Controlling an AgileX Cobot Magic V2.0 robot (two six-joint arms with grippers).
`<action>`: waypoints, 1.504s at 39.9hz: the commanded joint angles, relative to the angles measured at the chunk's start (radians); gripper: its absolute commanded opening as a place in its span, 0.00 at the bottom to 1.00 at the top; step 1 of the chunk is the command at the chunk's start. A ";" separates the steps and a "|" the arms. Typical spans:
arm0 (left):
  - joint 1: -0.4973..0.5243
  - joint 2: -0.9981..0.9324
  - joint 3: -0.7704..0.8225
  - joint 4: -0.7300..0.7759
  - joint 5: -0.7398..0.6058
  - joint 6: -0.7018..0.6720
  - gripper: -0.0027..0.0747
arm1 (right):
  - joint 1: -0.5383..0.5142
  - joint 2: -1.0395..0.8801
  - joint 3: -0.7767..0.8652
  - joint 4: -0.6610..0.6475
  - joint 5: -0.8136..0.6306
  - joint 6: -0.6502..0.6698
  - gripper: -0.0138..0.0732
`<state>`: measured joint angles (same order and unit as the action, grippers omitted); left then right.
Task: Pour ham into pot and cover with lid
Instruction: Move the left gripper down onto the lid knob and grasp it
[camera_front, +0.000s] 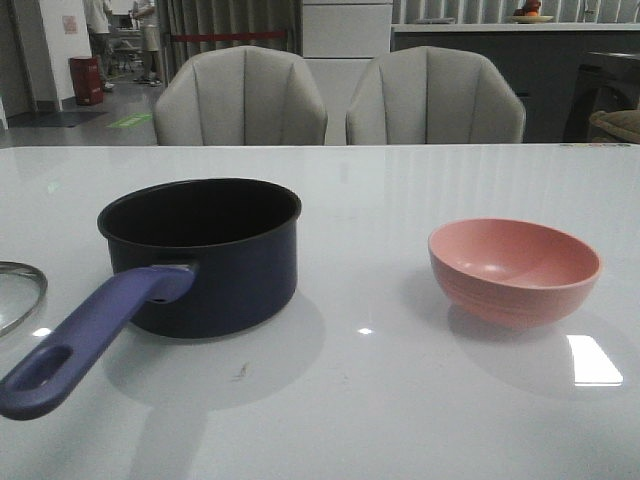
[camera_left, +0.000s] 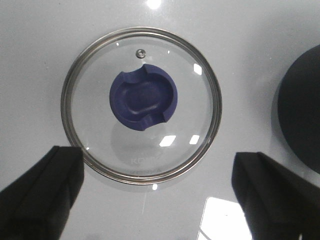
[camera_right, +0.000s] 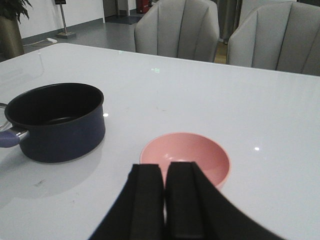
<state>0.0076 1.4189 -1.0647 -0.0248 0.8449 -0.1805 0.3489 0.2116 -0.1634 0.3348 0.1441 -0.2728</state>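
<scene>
The dark navy pot (camera_front: 212, 255) stands left of centre, its blue-purple handle (camera_front: 90, 335) pointing to the front left; it also shows in the right wrist view (camera_right: 57, 122). The glass lid (camera_left: 141, 105) with its blue knob (camera_left: 143, 96) lies flat on the table left of the pot, and only its rim (camera_front: 20, 290) shows in the front view. My left gripper (camera_left: 158, 172) hovers above the lid, open wide and empty. My right gripper (camera_right: 164, 167) is shut and empty, just short of the pink bowl (camera_right: 186, 157). No ham shows in the bowl (camera_front: 513, 268) or anywhere else.
The white glossy table (camera_front: 380, 400) carries the pot, the lid and the bowl. Two grey chairs (camera_front: 240, 100) stand behind its far edge. Neither arm shows in the front view.
</scene>
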 joint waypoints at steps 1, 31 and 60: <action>0.015 0.044 -0.095 -0.011 0.024 0.007 0.84 | 0.002 0.007 -0.029 0.005 -0.072 -0.010 0.36; 0.026 0.446 -0.405 -0.014 0.270 0.003 0.85 | 0.002 0.007 -0.029 0.005 -0.072 -0.010 0.36; 0.048 0.501 -0.406 -0.013 0.243 -0.014 0.84 | 0.002 0.007 -0.029 0.005 -0.072 -0.010 0.36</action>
<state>0.0546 1.9553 -1.4397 -0.0310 1.0996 -0.1807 0.3489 0.2116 -0.1634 0.3348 0.1441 -0.2728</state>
